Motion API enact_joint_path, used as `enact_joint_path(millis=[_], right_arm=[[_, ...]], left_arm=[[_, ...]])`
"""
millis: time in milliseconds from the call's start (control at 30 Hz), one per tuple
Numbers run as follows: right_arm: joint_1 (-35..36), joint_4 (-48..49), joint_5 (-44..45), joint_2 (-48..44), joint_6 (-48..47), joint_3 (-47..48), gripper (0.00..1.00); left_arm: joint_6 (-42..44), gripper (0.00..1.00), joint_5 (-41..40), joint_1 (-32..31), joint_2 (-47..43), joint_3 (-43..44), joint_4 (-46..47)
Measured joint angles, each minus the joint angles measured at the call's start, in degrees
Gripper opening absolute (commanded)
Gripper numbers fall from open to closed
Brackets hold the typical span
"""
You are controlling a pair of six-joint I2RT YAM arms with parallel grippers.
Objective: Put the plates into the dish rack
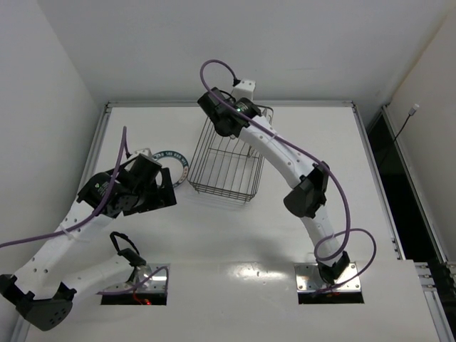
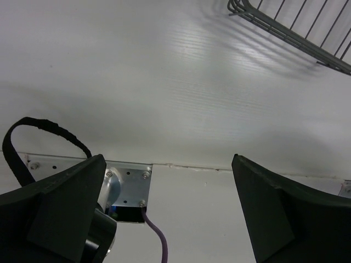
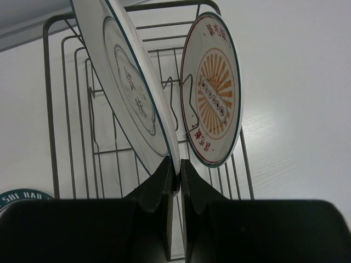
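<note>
My right gripper point(image 3: 174, 174) is shut on the lower rim of the plate with thin dark rings point(image 3: 131, 93). It holds the plate tilted over the dish rack point(image 3: 49, 104). The reddish-brown patterned plate point(image 3: 213, 90) stands upright in the rack to the right of it. The teal-banded plate point(image 1: 173, 157) lies flat on the table left of the rack point(image 1: 221, 194), partly under my left arm; its rim also shows in the right wrist view point(image 3: 22, 196). My left gripper point(image 2: 169, 164) is open and empty above bare table. In the top view, my right gripper point(image 1: 219, 117) is over the rack's far end and my left gripper point(image 1: 153, 194) is near the teal plate.
A corner of the rack point(image 2: 296, 27) shows at the upper right of the left wrist view. The left arm's metal base plate point(image 2: 129, 183) and a purple cable point(image 2: 159, 238) lie by the near table edge. Walls close in the table on the left and at the back.
</note>
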Motion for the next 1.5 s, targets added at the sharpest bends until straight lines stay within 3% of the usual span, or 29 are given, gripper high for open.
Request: enact_joint_path(millis=[267, 500, 667, 800, 933, 1367, 1400, 1500], right_arm=[[2.1, 1.2, -4.44, -3.89, -2.19, -3.72, 0.0], [3.26, -0.04, -8.7, -19.34, -6.23, -2.73, 0.0], [2.08, -1.6, -8.5, -32.15, -8.85, -1.55, 0.0], [1.97, -4.63, -8.04, -38.95, -9.88, -3.28, 0.0], [1.97, -7.17, -8.31, -43.15, -10.34, -8.81, 0.0], [1.97, -10.47, -8.26, -50.64, -11.93, -13.22, 0.0], [1.97, -10.71, -8.17, -50.8, -11.93, -13.22, 0.0], [1.97, -11.13, -8.17, -50.71, -11.98, -13.22, 0.0]], left_arm=[[1.88, 1.0, -4.57, -0.2, -1.18, 0.52, 3.28], [8.41, 1.0, -7.04, -1.16, 1.49, -1.62, 16.72], [14.12, 1.0, -7.82, -1.27, 13.33, -1.09, 27.21], [19.65, 1.0, -7.78, -1.29, 30.6, 5.44, 33.31], [23.19, 1.0, -7.3, -1.11, 41.75, 12.98, 35.82], [25.66, 1.0, -0.79, 8.66, 56.37, 20.94, 38.51], [25.68, 0.98, -0.42, 9.01, 56.96, 21.16, 38.47], [25.38, 0.75, 1.73, 9.7, 59.36, 22.6, 38.1]])
